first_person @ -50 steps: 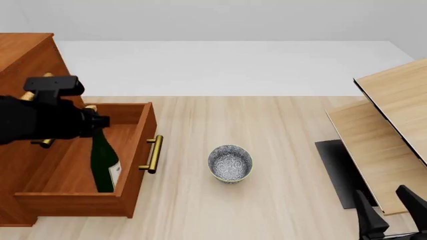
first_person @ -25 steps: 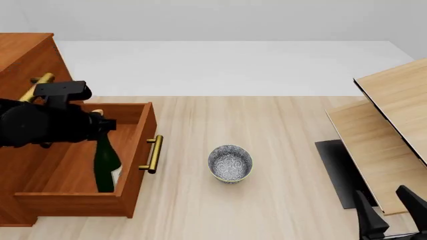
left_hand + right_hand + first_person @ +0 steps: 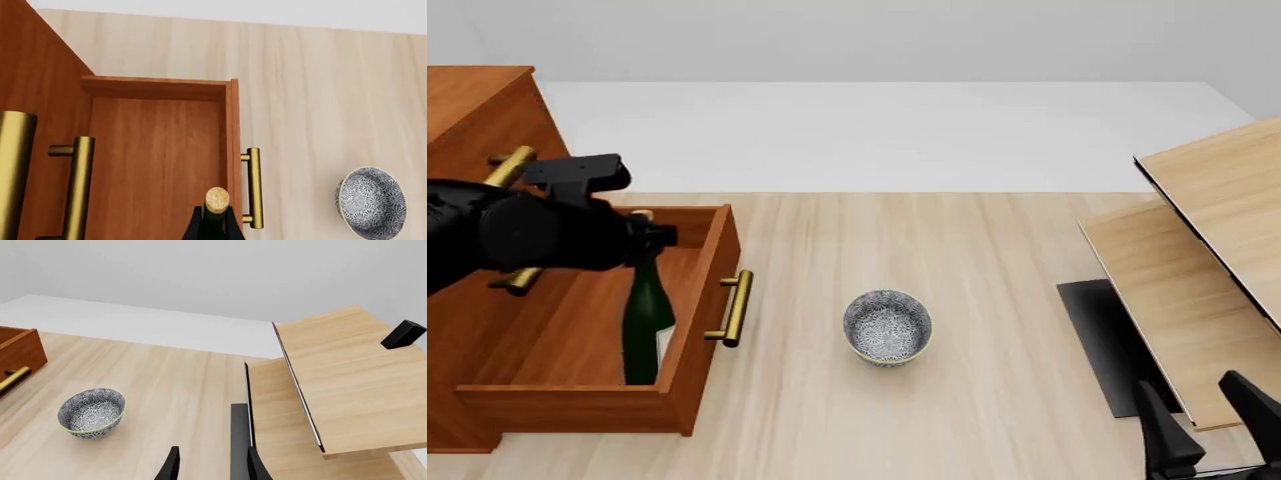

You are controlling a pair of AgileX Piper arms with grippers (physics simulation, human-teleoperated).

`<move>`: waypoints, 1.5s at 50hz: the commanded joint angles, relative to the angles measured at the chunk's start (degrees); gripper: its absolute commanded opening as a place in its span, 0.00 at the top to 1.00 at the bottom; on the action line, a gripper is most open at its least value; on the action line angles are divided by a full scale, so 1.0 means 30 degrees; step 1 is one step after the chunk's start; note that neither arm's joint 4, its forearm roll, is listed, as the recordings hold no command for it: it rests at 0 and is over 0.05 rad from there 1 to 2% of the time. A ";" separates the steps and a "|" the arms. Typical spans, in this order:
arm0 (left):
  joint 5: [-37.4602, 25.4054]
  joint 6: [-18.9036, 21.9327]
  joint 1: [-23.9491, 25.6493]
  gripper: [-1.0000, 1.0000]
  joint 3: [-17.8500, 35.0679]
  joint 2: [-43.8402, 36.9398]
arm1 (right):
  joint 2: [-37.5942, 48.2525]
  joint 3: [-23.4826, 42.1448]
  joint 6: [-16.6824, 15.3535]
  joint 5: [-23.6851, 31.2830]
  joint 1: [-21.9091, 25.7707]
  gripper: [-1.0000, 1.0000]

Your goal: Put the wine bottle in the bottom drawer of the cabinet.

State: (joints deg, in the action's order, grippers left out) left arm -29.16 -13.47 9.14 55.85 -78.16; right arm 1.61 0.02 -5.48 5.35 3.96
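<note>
Bottle in the drawer, folks: the wine bottle [image 3: 646, 325] stands upright inside the bottom drawer [image 3: 587, 400], tucked against the front right corner of the box, just behind the drawer front with its brass bar handle [image 3: 733, 308]. The drawer is pulled well out from the cabinet [image 3: 481, 110] over the counter [image 3: 988, 300]. The left gripper [image 3: 641, 235] sits at the bottle's neck, right below the tan cork top; in the left wrist view the cork [image 3: 216, 199] pokes up between the two dark fingers [image 3: 194, 226], which lie close on either side of the neck, so the jaws look closed on the wine bottle, though actual contact is hard to make out. That same view looks down on the drawer's wooden floor, the handle on its front and the handles of the upper drawers [image 3: 75, 190] beside it. Out on the counter, well apart from the drawer, a speckled grey bowl [image 3: 888, 326] sits alone. Over on the right side, the right gripper [image 3: 1208, 425] hangs low near the front edge of the counter beside the pale light-wood shelf unit [image 3: 1214, 250], and the right wrist view shows its fingers [image 3: 172, 465] spread with nothing between them, jaws open.
</note>
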 commanded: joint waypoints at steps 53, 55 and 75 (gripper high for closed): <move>0.1438 0.0131 -0.0976 1.00 0.1200 -0.7656 | -0.0258 -0.0001 -0.0008 0.0271 -0.0024 0.00; 0.1476 0.0110 -0.0994 1.00 0.1265 -0.7814 | -0.0275 -0.0001 0.0010 0.0289 -0.0025 0.00; 0.1587 0.0506 -0.0992 1.00 0.1617 -0.8529 | -0.0195 -0.0001 0.0048 0.0217 -0.0047 0.00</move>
State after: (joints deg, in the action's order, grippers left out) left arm -22.24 -13.57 5.90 60.80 -101.66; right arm 0.94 0.02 -5.48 6.13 3.89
